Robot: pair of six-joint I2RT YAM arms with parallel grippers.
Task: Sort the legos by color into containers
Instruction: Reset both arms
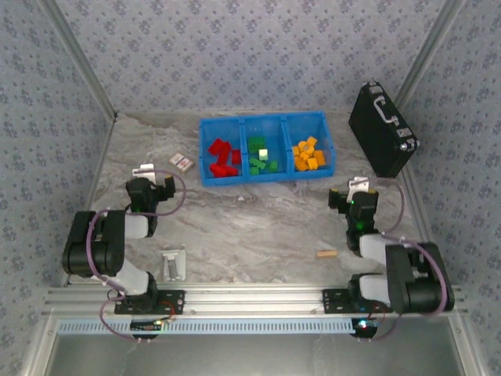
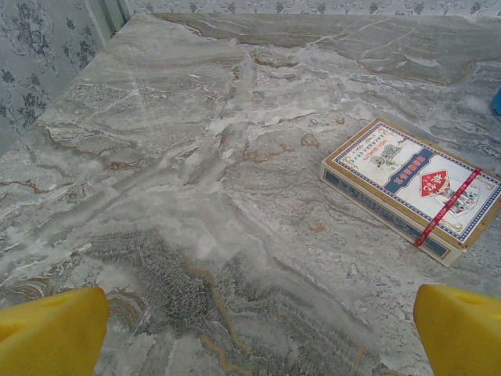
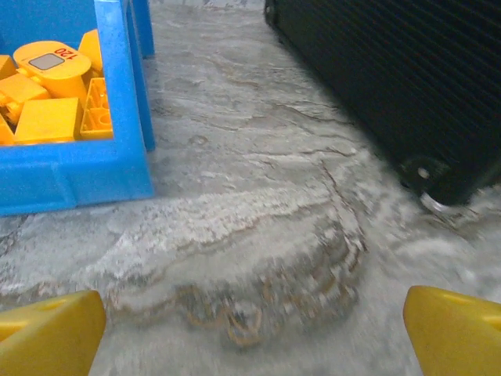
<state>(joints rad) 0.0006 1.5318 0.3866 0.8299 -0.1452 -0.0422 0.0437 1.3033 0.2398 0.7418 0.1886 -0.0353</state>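
The containers (image 1: 262, 119) are three joined blue bins at the back of the table. Red legos (image 1: 222, 159) lie in the left bin, green legos (image 1: 261, 163) in the middle one, orange legos (image 1: 308, 154) in the right one. In the right wrist view the orange legos (image 3: 47, 86) sit behind the blue wall of the containers (image 3: 78, 176). My left gripper (image 1: 147, 174) (image 2: 257, 333) is open over bare marble, left of the bins. Below the right bin, my right gripper (image 1: 356, 188) (image 3: 254, 333) is open with nothing between its yellow fingertips (image 3: 458, 333).
A small card box (image 1: 182, 161) (image 2: 411, 188) lies just left of the bins. A black case (image 1: 381, 129) (image 3: 391, 78) stands at the back right. A tan wooden stick (image 1: 326, 253) lies near the right arm, and a small metal piece (image 1: 173, 262) near the left arm's base.
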